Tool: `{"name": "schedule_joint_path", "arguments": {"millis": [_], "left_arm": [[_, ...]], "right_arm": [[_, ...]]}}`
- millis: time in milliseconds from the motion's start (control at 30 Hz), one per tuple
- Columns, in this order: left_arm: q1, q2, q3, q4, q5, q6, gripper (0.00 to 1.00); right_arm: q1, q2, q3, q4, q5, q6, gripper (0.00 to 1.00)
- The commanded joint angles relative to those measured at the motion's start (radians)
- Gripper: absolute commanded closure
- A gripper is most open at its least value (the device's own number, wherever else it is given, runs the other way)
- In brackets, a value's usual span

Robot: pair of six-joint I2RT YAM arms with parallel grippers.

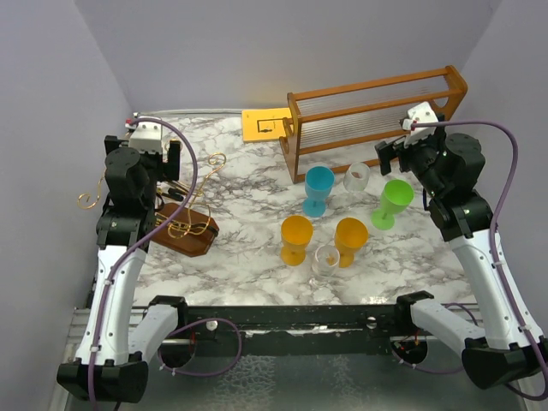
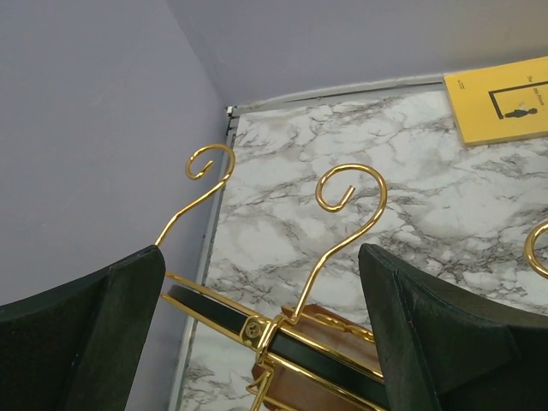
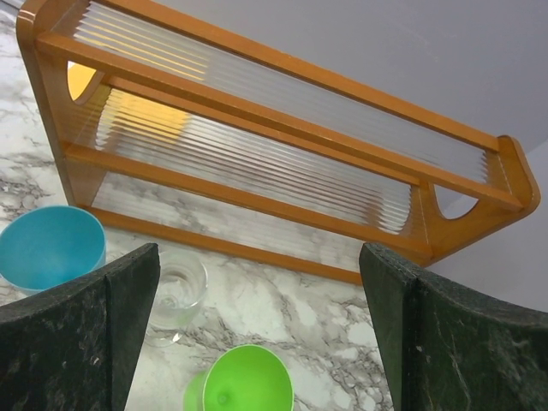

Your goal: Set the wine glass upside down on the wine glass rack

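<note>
Bench: white marble-patterned bench (image 1: 248, 193) with grey walls behind it and on both sides.
Wine glass rack: the wine glass rack (image 1: 187, 227) (image 2: 282, 330) stands near the left edge, on a dark wooden base. Its curly gold arms are bare.
Left claw: the left claw (image 1: 171, 171) (image 2: 261, 257) hovers over the rack with its fingers spread wide. Two gold hooks and the black bar show between them in the wrist view. It grips nothing.
Far wine glass: the far wine glass (image 1: 357, 176) (image 3: 177, 294) is clear. It stands mouth up just in front of the wooden frame (image 1: 377, 111) (image 3: 282, 154), between the blue goblet (image 1: 318, 188) (image 3: 47, 248) and the green goblet (image 1: 394, 201) (image 3: 240, 390).
Near wine glass: the near wine glass (image 1: 325, 259) is also clear. It sits toward the near edge, between the two orange goblets (image 1: 296, 238).
Right claw: the right claw (image 1: 392, 154) (image 3: 257, 253) hangs above the far wine glass and the green goblet, toward the far right corner. Its fingers are spread apart and hold nothing.
Yellow card: the yellow card (image 1: 261, 124) (image 2: 505, 98) lies flat at the far edge, beside the left end of the frame.
</note>
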Motion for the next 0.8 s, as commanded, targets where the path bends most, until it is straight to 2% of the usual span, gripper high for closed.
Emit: {"name": "schedule_joint_path", "arguments": {"millis": [0,333,433,767], "left_arm": [[0.013,-0.013,0.096,-0.102,-0.044,0.026,0.01],[0.127,-0.052,0.229,-0.442,0.203,0.001,0.01],[0.146,-0.070,0.219,-0.505,0.204,0.013,0.01],[0.215,-0.094,0.166,-0.597,0.258,0.063,0.15]], "right_arm": [[-0.010,0.008,0.024,-0.029,-0.056,-0.024,0.01],[-0.012,0.036,0.045,-0.067,-0.143,-0.026,0.01],[-0.013,0.036,0.040,-0.067,-0.163,-0.026,0.01],[-0.013,0.031,0.046,-0.089,-0.221,-0.014,0.01]]}}
